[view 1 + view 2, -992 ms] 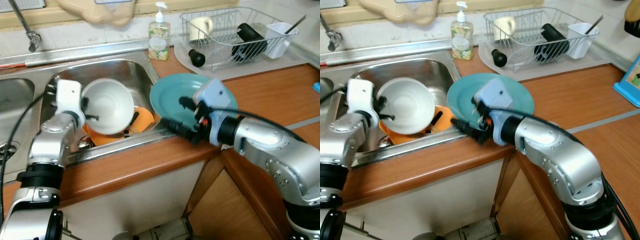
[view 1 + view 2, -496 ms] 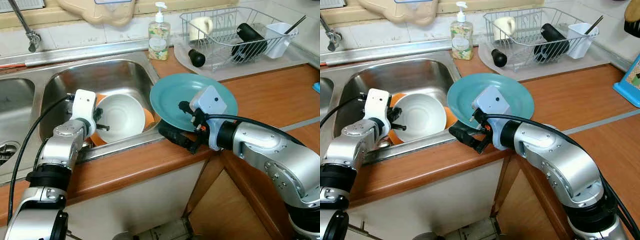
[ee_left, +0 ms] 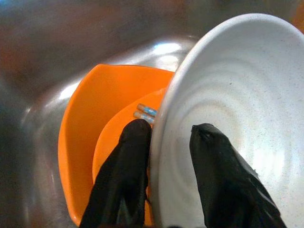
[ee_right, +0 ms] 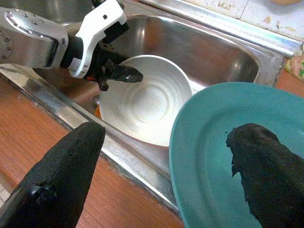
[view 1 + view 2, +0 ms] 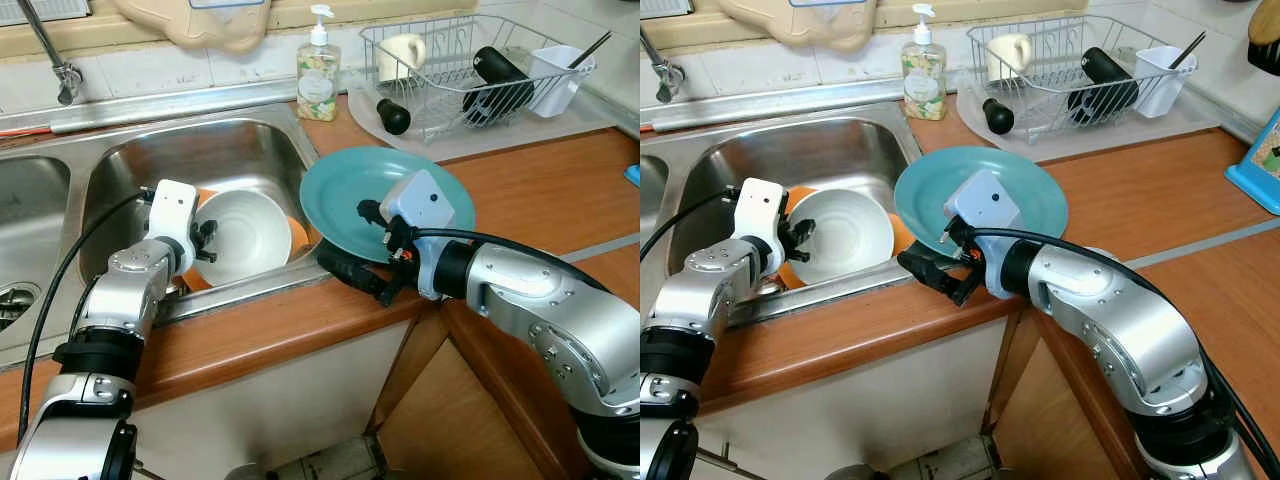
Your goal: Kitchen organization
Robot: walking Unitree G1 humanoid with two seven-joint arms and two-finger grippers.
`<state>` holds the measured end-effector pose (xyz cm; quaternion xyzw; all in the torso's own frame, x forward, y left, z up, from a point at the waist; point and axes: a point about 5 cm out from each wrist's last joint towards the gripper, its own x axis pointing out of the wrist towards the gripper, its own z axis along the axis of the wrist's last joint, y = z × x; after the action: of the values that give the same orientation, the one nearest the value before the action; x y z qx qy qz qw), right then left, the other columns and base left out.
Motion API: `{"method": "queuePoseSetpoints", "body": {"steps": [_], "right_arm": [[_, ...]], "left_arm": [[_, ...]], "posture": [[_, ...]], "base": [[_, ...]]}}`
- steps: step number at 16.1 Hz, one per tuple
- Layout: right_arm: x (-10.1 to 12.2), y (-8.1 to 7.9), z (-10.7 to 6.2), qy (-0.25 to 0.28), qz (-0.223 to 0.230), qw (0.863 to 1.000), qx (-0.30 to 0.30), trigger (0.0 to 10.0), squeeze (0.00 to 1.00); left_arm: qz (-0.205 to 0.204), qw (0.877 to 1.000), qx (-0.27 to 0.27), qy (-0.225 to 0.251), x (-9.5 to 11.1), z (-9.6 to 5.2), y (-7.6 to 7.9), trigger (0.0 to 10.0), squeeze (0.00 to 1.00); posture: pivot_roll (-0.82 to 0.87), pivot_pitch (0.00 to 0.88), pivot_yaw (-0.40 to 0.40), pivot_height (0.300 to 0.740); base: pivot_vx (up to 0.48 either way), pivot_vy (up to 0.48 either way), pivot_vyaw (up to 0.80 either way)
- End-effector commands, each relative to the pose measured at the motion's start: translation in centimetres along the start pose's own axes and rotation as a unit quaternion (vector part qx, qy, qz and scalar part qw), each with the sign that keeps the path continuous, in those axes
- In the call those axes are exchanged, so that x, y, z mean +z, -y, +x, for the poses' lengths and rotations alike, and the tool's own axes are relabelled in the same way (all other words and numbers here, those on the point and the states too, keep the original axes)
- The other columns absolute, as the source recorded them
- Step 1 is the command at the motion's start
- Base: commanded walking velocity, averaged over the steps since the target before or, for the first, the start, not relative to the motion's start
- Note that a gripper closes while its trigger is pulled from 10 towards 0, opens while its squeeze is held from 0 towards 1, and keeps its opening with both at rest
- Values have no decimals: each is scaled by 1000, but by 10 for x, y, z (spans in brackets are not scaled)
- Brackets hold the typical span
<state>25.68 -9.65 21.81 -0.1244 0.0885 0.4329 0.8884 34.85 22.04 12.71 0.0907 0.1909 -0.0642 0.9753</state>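
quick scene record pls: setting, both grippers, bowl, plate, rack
setting: steel kitchen sink set in a wooden counter
left gripper: in the sink, fingers straddling the rim of the white ceramic bowl, one inside and one outside
white ceramic bowl: tilted, resting on orange plastic dishes in the basin
right gripper: open, at the near rim of the round teal plate, one finger over the plate
round teal plate: on the counter, overhanging the sink edge
wire dish rack: behind, holding a black bottle

Silver arms, white wrist housings, black cables and fingers.
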Motion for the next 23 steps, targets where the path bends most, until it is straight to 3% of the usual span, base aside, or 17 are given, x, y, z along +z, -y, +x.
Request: {"method": "queuePoseSetpoints", "body": {"steps": [1, 10, 12, 13, 14, 16, 17, 18, 19, 20, 23], "right_arm": [[0, -1, -3, 3, -3, 1000, -7, 10000, 1000], [-6, 39, -4, 0, 59, 984, -167, 10000, 1000], [-9, 60, -11, 9, 98, 963, -250, 10000, 1000], [-10, 66, -14, 10, 110, 956, -271, 10000, 1000], [-13, 79, -20, 17, 147, 937, -317, 10000, 1000], [-17, 89, -26, 26, 185, 918, -351, 10000, 1000], [-22, 97, -32, 30, 220, 901, -371, 10000, 1000], [-28, 101, -36, 28, 244, 892, -379, 10000, 0], [-32, 100, -36, 24, 265, 889, -373, 10000, 0], [-32, 100, -36, 24, 265, 889, -373, 10000, 0], [-45, 91, -30, 12, 336, 878, -342, 10000, 0]], "left_arm": [[5, 1000, -3, 3, 4, 1, 1, 10000, 1000], [32, 999, 7, 44, 14, -2, -6, 10000, 1000], [16, 995, 14, 98, 28, -3, -5, 10000, 1000], [6, 994, 14, 112, 32, -3, -5, 10000, 541], [-55, 989, -2, 136, 39, -4, -2, 10000, 0], [-108, 983, -23, 150, 45, -4, 2, 10000, 0], [-175, 970, -60, 158, 49, -5, 7, 10000, 0], [-234, 955, -108, 150, 51, -6, 16, 10000, 0], [-263, 945, -136, 137, 49, -6, 23, 10000, 0], [-263, 945, -136, 137, 49, -6, 23, 10000, 0], [-344, 909, -210, 103, 46, -8, 45, 10000, 0]], "posture": [[-154, 0, 50, 740], [-149, 0, 55, 740], [-152, 0, 57, 740], [-152, 0, 57, 740], [-154, 0, 56, 740], [-154, 0, 57, 740], [-155, 0, 60, 740], [-153, 0, 59, 740], [-153, 0, 60, 740], [-153, 0, 60, 740], [-152, 0, 62, 740]], "base": [[0, 0, 0], [0, 0, 0], [0, 0, 0], [0, 0, 0], [0, 0, 0], [0, 0, 0], [0, 0, 0], [0, 0, 0], [0, 0, 0], [0, 0, 0], [0, 0, 0]]}}
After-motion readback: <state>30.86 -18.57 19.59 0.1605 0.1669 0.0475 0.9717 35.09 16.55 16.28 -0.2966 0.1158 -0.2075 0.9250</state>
